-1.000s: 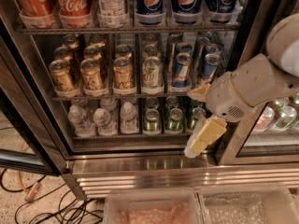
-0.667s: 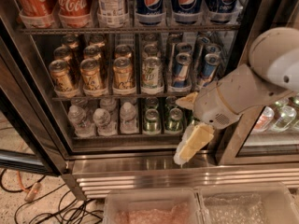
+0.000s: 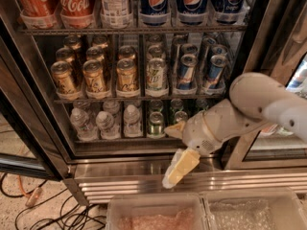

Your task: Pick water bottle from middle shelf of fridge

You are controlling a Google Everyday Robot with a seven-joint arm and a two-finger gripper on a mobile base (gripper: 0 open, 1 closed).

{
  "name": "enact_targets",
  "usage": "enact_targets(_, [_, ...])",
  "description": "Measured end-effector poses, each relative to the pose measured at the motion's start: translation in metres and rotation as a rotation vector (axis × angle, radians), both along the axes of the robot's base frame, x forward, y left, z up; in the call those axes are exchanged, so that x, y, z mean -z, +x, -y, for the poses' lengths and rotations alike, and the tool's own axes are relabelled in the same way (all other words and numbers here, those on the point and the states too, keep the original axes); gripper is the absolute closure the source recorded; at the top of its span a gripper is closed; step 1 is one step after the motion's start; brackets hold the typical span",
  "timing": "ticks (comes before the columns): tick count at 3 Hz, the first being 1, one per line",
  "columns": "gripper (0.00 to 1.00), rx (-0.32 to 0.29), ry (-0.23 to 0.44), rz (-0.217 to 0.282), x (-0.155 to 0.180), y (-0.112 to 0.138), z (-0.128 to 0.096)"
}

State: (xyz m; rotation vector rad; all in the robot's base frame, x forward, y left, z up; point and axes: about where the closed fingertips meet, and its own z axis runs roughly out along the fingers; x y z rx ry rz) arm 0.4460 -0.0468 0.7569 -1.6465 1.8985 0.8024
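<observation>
Three clear water bottles with white caps [image 3: 106, 123] stand at the left of the middle shelf [image 3: 115, 139], a thin wire rack in the fridge [image 3: 120, 169]. Green cans [image 3: 156, 122] stand to their right on the same rack. My gripper [image 3: 171, 150] hangs in front of the fridge's lower edge, below the green cans and well right of the bottles. It is open and empty, with one yellowish finger [image 3: 176, 169] pointing down-left over the steel base. My white arm [image 3: 259, 104] reaches in from the right.
Gold and blue cans [image 3: 124, 75] fill the rack above, and Coca-Cola and Pepsi bottles [image 3: 158, 1] the top rack. The fridge door [image 3: 19, 143] stands open at left. A neighbouring cooler [image 3: 288, 80] is at right. Two clear bins [image 3: 153, 210] sit below; cables [image 3: 29, 200] lie on the floor.
My arm and gripper have swung left and slightly down, from in front of the right door frame to in front of the fridge's lower edge near the green cans.
</observation>
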Motion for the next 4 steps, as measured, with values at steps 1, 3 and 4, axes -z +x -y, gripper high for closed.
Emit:
enact_targets(1, [0.00, -0.016, 0.078, -0.056, 0.035, -0.008, -0.021])
enact_targets(3, [0.00, 0.030, 0.223, -0.085, 0.078, -0.020, -0.069])
enact_targets(4, [0.00, 0.121, 0.215, -0.036, 0.081, -0.011, -0.084])
